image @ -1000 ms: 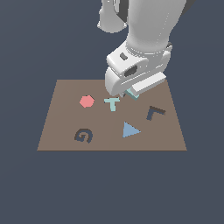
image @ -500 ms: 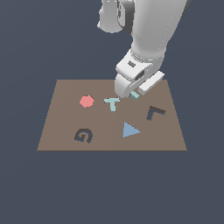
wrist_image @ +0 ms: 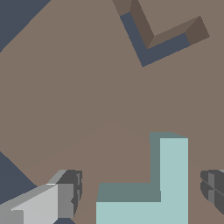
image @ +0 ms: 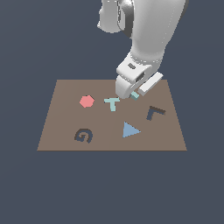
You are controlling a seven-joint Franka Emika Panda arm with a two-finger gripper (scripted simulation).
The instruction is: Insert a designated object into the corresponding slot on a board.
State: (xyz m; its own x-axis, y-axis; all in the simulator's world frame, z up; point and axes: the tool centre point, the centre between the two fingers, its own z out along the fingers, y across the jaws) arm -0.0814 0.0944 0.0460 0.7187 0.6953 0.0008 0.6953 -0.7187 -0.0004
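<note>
The pale teal L-shaped block (wrist_image: 170, 192) lies flat on the brown board (image: 65, 96), mostly hidden under my hand in the exterior view (image: 136, 95). My gripper (wrist_image: 142, 199) is open and straddles the block, with a small gap between each fingertip and the block's sides. It shows low over the board in the exterior view (image: 132, 93). The dark L-shaped slot (image: 154, 113) lies a short way off toward the exterior view's right and front. It is empty and also shows in the wrist view (wrist_image: 153, 39).
On the board are a pale teal T-shaped piece (image: 112, 103) beside the gripper, a red hexagon (image: 87, 101), a blue triangle (image: 130, 130) and a dark G-shaped recess (image: 83, 135). The board's edge shows in the wrist view (wrist_image: 17, 22).
The gripper has moved toward the exterior view's right, away from the T piece, and come down over the L block. The L block has stayed in place.
</note>
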